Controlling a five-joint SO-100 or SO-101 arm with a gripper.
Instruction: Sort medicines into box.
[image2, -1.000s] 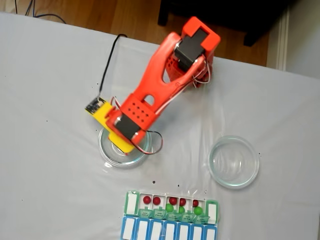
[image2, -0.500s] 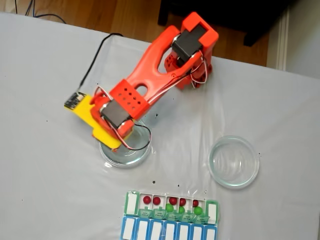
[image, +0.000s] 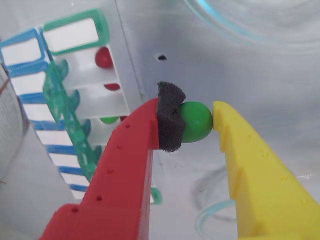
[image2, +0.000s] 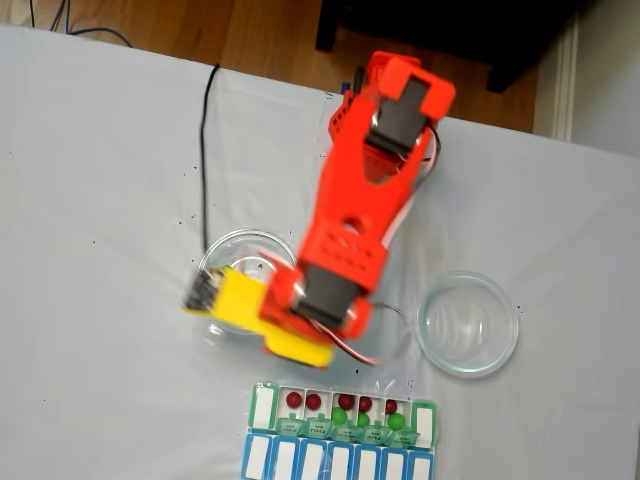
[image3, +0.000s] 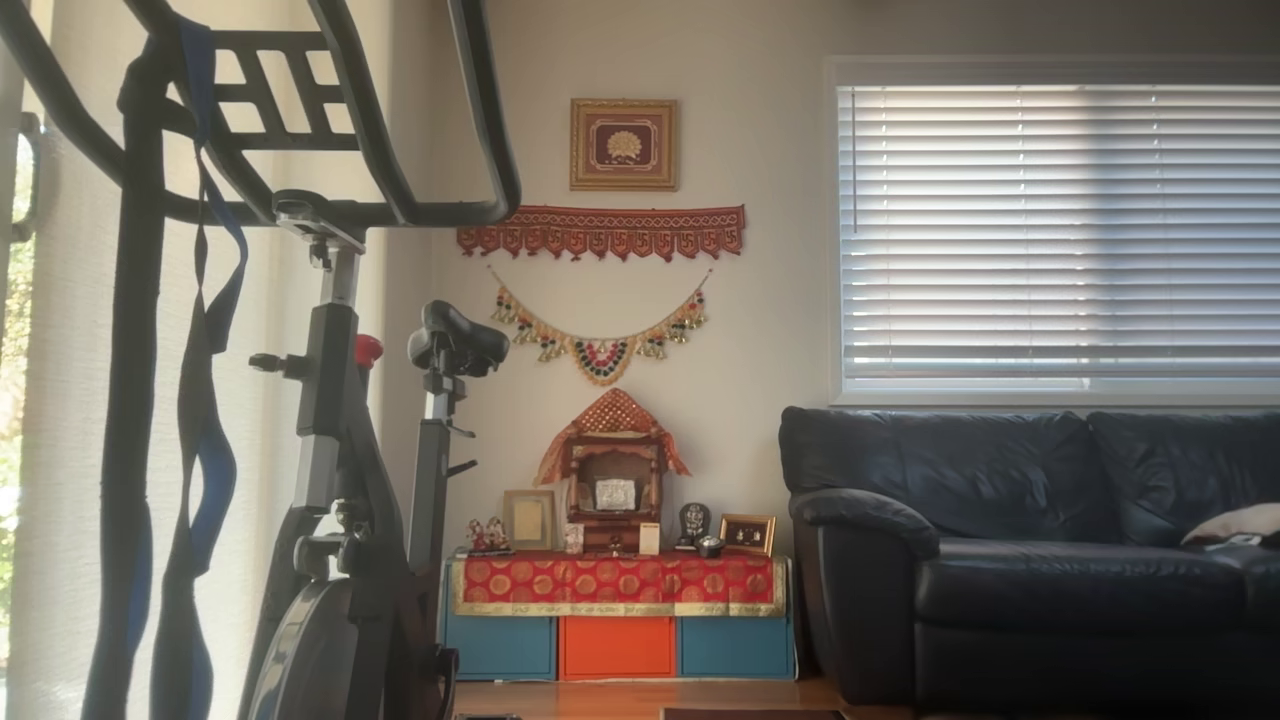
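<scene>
In the wrist view my gripper is shut on a glossy green pill, pinched between the black foam pad on the red finger and the yellow finger. It hangs above the table beside the box, whose open white compartments hold red pills and a green one. In the fixed view the red arm reaches down the table, and its wrist sits just above the box. That box holds several red pills and green pills. The fingertips are hidden under the wrist there.
A clear glass dish lies partly under the arm at the left, and a second glass dish stands at the right. A black cable runs across the white table. The other view faces a room with an exercise bike and a sofa.
The arm has swung from over the left dish to the right and toward the box. Its wrist now hangs between that dish and the box.
</scene>
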